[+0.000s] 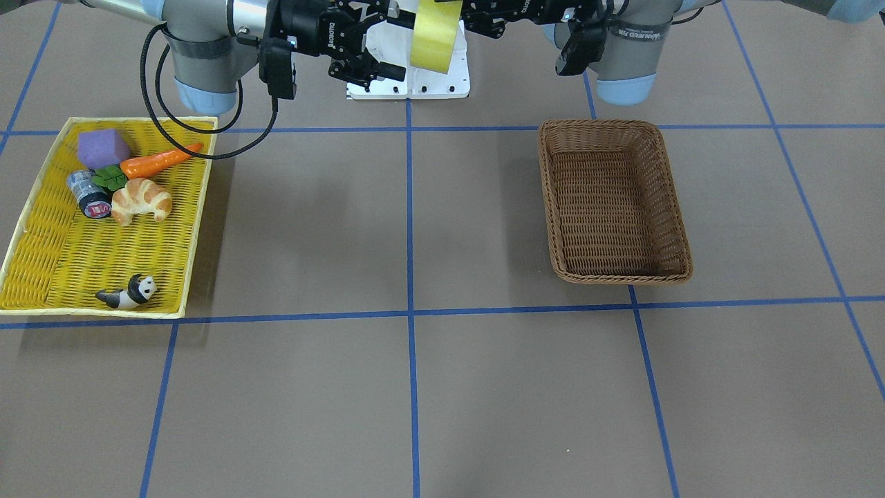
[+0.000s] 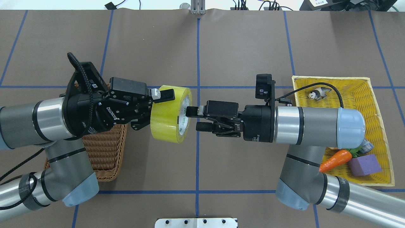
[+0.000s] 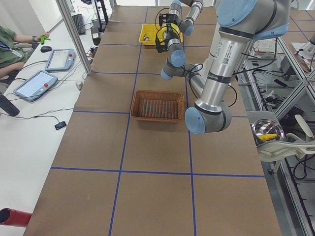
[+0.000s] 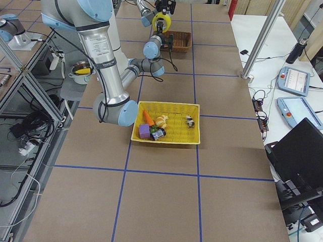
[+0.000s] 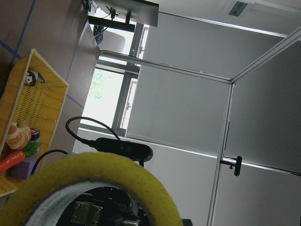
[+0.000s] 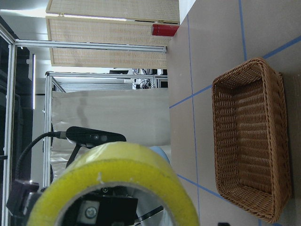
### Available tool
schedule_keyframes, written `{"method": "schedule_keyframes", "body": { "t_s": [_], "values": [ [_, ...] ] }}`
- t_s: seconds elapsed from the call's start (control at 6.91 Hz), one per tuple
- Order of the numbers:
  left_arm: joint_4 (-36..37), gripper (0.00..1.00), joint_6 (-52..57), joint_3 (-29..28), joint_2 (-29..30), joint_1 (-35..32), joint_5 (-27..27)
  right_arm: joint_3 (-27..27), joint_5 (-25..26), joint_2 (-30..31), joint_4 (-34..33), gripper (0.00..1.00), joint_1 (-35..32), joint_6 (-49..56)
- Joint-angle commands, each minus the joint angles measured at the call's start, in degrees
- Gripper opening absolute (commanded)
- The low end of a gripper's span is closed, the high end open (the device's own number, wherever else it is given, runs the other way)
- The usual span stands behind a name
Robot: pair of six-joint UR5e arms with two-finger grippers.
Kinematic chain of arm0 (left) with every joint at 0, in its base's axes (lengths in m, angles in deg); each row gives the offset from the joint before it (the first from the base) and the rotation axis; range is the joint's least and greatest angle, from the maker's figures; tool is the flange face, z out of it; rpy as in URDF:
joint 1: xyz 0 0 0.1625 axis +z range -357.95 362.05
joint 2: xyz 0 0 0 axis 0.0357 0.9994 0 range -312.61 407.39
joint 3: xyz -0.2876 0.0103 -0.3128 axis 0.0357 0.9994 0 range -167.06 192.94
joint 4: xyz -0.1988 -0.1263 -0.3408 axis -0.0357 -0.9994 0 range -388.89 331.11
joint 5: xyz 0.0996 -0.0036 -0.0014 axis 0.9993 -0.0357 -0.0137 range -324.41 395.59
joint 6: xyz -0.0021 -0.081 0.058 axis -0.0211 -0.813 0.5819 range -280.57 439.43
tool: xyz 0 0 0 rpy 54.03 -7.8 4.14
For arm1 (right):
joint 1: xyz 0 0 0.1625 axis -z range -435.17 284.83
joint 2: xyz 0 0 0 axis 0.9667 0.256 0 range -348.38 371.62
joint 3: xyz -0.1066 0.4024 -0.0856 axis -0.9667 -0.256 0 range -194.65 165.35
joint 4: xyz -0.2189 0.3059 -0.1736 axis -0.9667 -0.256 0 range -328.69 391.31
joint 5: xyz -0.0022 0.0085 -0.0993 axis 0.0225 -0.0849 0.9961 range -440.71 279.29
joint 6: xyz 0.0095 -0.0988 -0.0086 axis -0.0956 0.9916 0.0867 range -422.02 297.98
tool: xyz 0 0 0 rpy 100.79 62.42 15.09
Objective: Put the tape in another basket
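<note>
We're in a robotics lab here: blue tape grid (image 1: 409, 207) across the table (image 1: 311, 401), teach pendants (image 3: 34, 84) on the far bench (image 3: 19, 132), aluminium framing (image 3: 74, 34).

Overhead and front views face each other over the basket (image 1: 615, 200)

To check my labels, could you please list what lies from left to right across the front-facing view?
tray → right gripper → tape → basket
</note>
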Motion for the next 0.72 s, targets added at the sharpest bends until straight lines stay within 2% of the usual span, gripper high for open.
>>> {"method": "schedule_keyframes", "body": {
  "t_s": [0.0,0.14,0.29,0.43,0.58],
  "values": [
    [1.0,0.00,0.8,1.5,-1.2,-1.3,-0.4,0.2,-1.3,4.4,-0.1,1.00,-2.1,5.7],
    [1.3,0.00,0.8,0.9,-3.5,-5.0,-2.0,-0.1,-3.7,7.3,-0.3,1.00,-5.6,10.7],
    [6.0,0.00,0.8,0.7,-4.5,-10.3,-7.6,-1.0,-9.8,8.8,-2.7,1.00,-11.7,15.0],
    [13.4,0.00,2.7,0.6,-4.5,-16.4,-16.5,-2.4,-18.2,8.6,-6.3,1.00,-17.2,20.5],
    [20.5,0.00,10.7,0.7,-4.8,-19.4,-24.1,-2.6,-26.0,8.2,-14.2,1.00,-22.9,23.1]
  ]
}}
